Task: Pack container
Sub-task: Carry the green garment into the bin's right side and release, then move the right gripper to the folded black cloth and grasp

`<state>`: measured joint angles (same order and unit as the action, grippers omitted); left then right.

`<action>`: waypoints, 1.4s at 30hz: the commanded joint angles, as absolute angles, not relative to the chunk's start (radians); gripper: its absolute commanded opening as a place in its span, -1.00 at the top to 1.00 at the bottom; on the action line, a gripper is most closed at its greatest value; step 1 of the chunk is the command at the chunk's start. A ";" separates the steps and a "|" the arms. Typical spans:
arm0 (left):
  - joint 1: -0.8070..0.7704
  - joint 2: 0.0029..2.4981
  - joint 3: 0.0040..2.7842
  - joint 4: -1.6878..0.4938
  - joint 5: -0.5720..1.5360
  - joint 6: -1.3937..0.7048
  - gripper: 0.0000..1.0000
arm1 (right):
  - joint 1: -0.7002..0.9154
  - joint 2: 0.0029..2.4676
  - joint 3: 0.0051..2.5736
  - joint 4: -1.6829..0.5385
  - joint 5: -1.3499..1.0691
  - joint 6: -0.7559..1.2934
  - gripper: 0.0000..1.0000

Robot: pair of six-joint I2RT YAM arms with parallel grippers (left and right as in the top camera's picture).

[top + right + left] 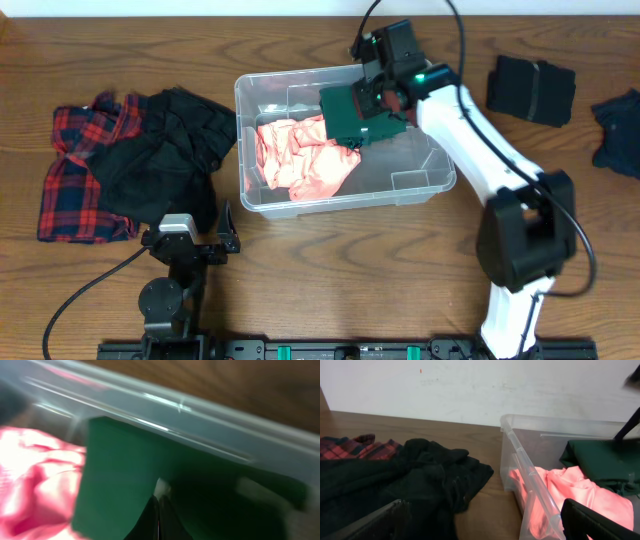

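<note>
Left gripper (190, 243): nearer than the container (345, 203) and to its left, low over the wood-grain table (330, 280). Its fingers are spread apart with nothing between them.

Container: clear, colourless rigid plastic, rectangular, with rounded corners and a rolled rim. It stands upright on the table.

Inside the container, left half: crumpled pink cloth (300, 155), glossy and creased.

Inside the container, far right: green cloth (345, 112), smooth, folded flat and square-edged. The right gripper (378, 100) is shut just above it.

Left of the container, just short of its wall: a heaped black garment (165, 155), matte. Further left is a red-and-navy plaid shirt (75, 175).

Far right of the container, well apart: a folded dark cloth (530, 88). A navy cloth (618, 130) lies at the table's edge.
</note>
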<state>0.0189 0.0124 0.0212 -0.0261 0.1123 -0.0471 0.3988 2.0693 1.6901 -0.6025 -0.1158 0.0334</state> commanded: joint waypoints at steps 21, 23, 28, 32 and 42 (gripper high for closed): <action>0.024 0.010 0.004 -0.060 0.123 -0.031 -0.96 | 0.363 2.242 1.703 -0.693 0.049 0.055 0.98; 0.024 0.010 0.004 -0.060 0.123 -0.031 -0.96 | 0.363 2.212 1.703 -0.700 0.013 0.055 0.98; 0.024 0.010 0.004 -0.060 0.123 -0.031 -0.96 | 0.368 2.051 1.704 -0.704 -0.091 0.056 0.43; 0.024 0.010 0.004 -0.060 0.123 -0.031 -0.96 | 0.352 1.872 1.704 -0.724 -0.113 0.077 -0.19; 0.024 0.010 0.004 -0.060 0.123 -0.031 -0.96 | 0.042 1.625 1.704 -0.856 -0.152 0.078 -0.49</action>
<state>0.0189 0.0124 0.0212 -0.0261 0.1120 -0.0471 0.1421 1.5959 1.7157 -0.8265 -0.1284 0.0685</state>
